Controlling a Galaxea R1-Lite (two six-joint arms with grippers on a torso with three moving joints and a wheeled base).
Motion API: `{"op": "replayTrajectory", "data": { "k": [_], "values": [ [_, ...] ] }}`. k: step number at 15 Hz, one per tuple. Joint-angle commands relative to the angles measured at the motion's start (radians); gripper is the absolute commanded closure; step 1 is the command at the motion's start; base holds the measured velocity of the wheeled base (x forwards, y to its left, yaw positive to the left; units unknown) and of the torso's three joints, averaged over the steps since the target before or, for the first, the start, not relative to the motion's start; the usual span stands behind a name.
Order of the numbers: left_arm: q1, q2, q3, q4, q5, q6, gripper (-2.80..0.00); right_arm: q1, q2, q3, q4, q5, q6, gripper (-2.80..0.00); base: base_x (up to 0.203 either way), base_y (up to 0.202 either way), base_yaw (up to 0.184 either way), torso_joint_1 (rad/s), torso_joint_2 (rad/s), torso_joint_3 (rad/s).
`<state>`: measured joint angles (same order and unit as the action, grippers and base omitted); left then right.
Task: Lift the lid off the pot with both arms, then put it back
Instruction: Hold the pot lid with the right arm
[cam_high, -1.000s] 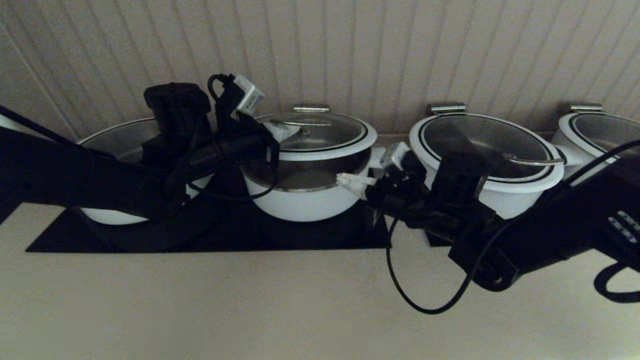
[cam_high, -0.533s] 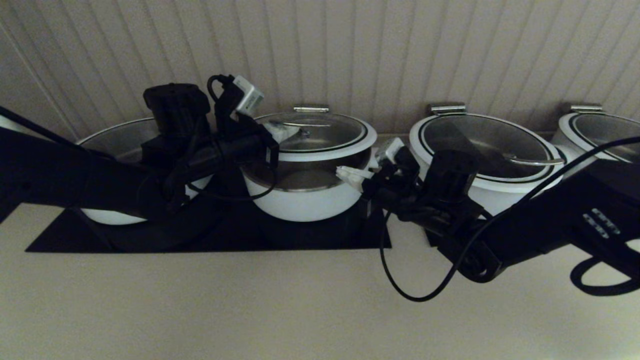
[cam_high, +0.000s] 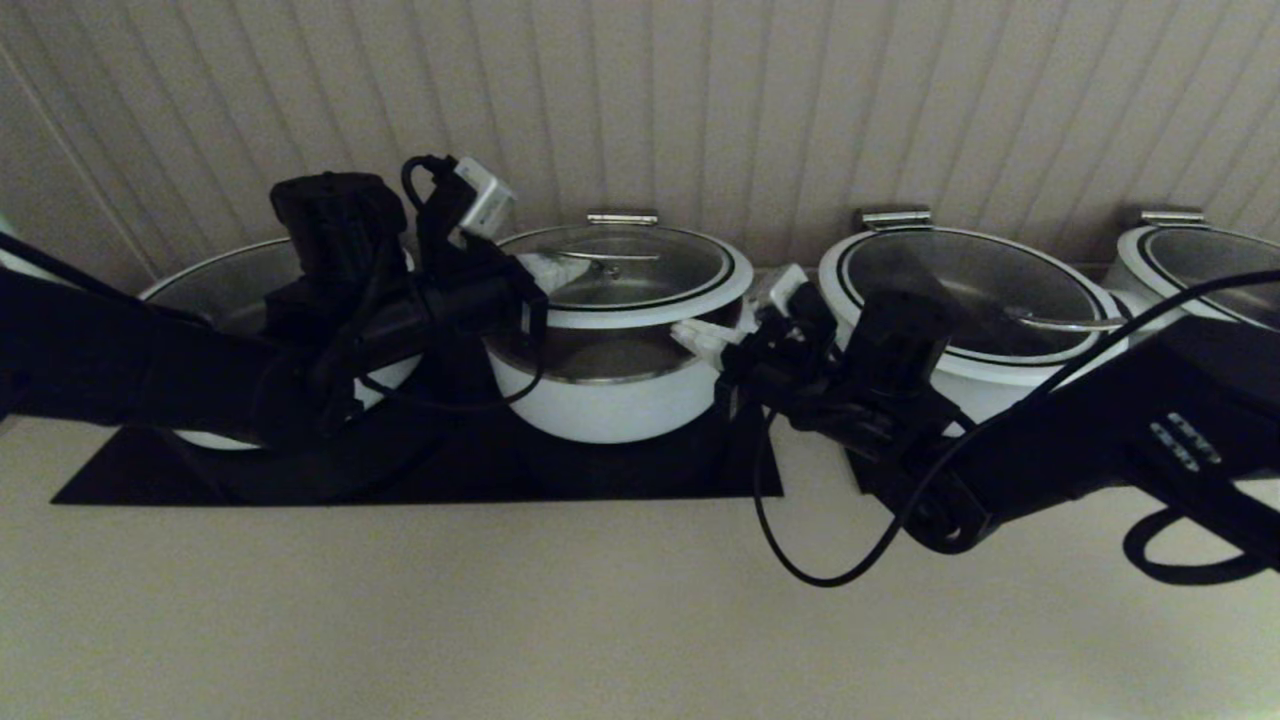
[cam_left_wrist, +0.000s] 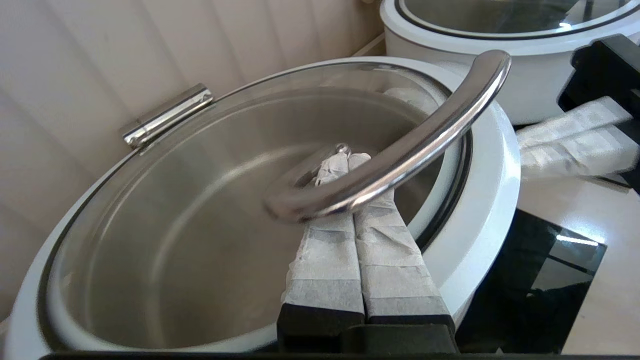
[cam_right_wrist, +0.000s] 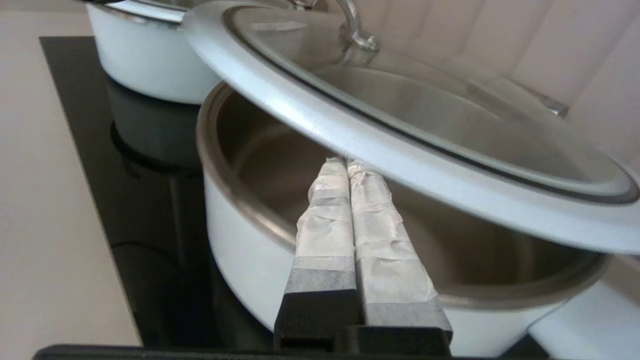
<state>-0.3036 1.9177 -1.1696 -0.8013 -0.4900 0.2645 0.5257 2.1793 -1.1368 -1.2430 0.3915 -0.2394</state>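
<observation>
Black cooktop (cam_high: 640, 470), lid (cam_high: 640, 275) raised above pot (cam_high: 610, 390), left tool (cam_left_wrist: 345, 165) under handle (cam_left_wrist: 400, 150)

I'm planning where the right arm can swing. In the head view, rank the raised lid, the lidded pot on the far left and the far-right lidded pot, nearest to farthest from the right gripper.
From the right gripper:
1. The lid, directly above its fingertips.
2. Far-left lidded pot, beyond the left arm.
3. Far-right lidded pot, on the robot's right.
</observation>
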Motion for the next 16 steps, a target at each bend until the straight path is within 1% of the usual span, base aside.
{"op": "replayTrajectory", "data": {
  "k": [1, 7, 16],
  "values": [
    [0.008, -0.016, 0.013, -0.004, -0.002, 0.001, 0.0, 0.0, 0.018, -0.029, -0.007, -0.001, -0.002, 0.0, 0.0, 0.0, 0.0, 0.0, 0.0, 0.0],
    [0.033, -0.034, 0.039, -0.002, -0.002, 0.001, 0.0, 0.0, 0.022, -0.034, -0.007, -0.002, -0.003, 0.0, 0.0, 0.0, 0.0, 0.0, 0.0, 0.0],
    [0.117, -0.095, 0.118, 0.004, -0.004, 0.009, 0.0, -0.001, 0.028, -0.038, -0.012, -0.002, -0.003, 0.0, 0.0, 0.0, 0.0, 0.0, 0.0, 0.0]
  ]
}}
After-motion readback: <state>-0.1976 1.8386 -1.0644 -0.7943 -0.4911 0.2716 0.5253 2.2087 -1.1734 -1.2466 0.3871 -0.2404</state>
